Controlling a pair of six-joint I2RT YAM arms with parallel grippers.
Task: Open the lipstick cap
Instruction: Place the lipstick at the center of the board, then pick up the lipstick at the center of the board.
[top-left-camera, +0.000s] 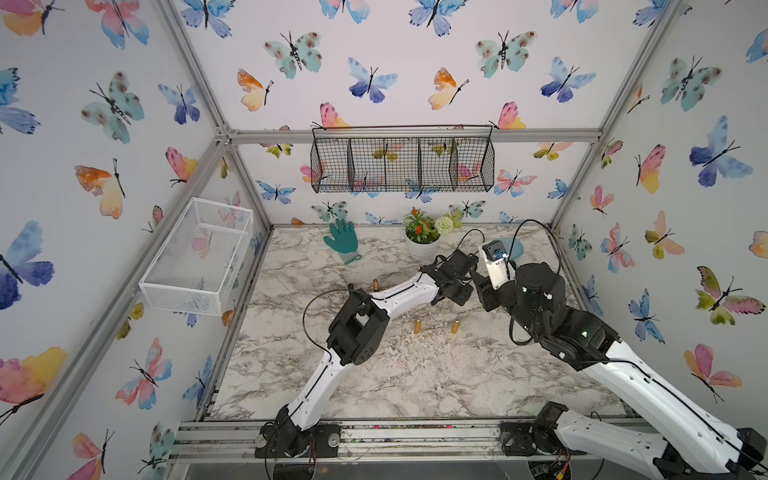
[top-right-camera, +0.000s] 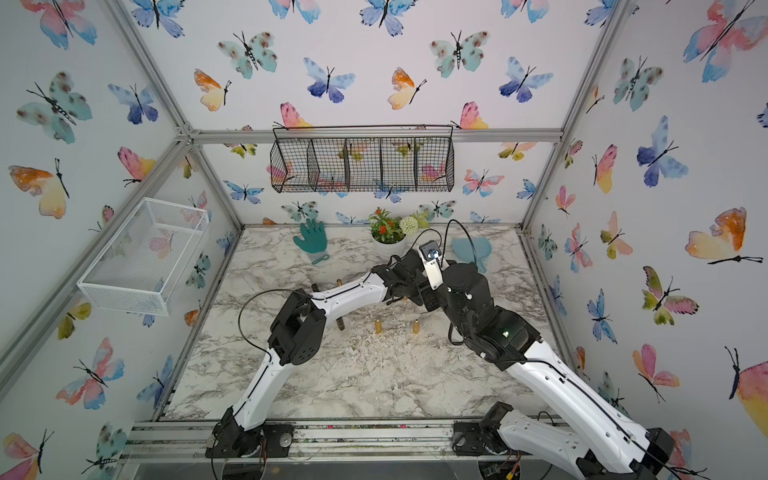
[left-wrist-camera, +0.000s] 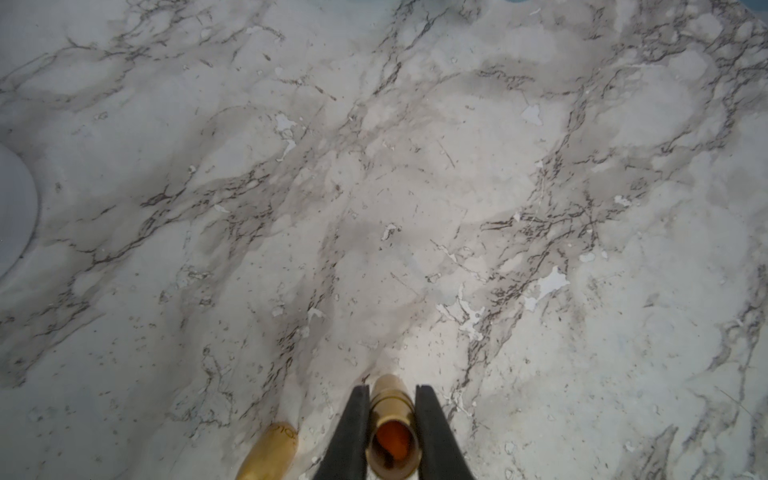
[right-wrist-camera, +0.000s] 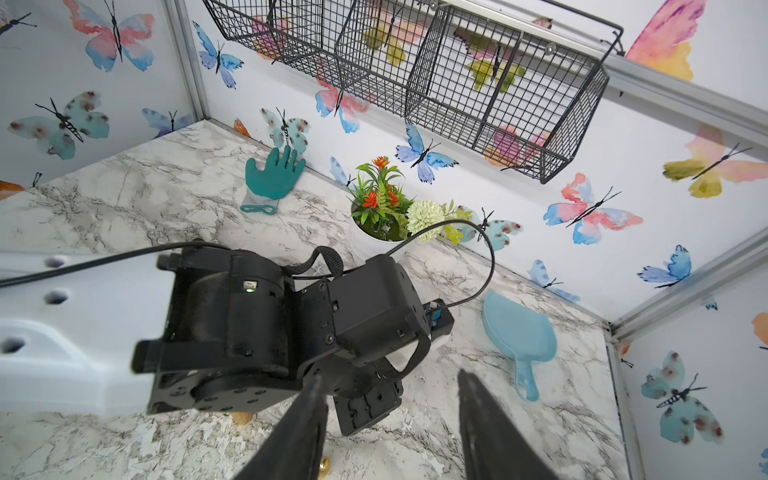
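In the left wrist view my left gripper (left-wrist-camera: 392, 388) is shut on a gold lipstick (left-wrist-camera: 390, 409). Its open end faces the camera with the orange-red stick showing inside, and its far end is held clear above the marble table (left-wrist-camera: 415, 208). A gold cap (left-wrist-camera: 272, 449) lies on the table just beside the fingers. In a top view the left gripper (top-left-camera: 457, 296) hangs low over the table at the back right, and the right gripper (top-left-camera: 482, 291) is close beside it. The right gripper (right-wrist-camera: 392, 376) is open with nothing between its fingers, pointing at the left wrist.
Three more gold lipsticks stand on the table (top-left-camera: 417, 326) (top-left-camera: 456, 327) (top-left-camera: 375, 284). A teal glove (top-left-camera: 341, 239), a flower pot (top-left-camera: 422, 249) and a blue scoop (right-wrist-camera: 517, 328) sit along the back. A black wire basket (top-left-camera: 403, 164) and a white basket (top-left-camera: 199, 253) hang on the walls.
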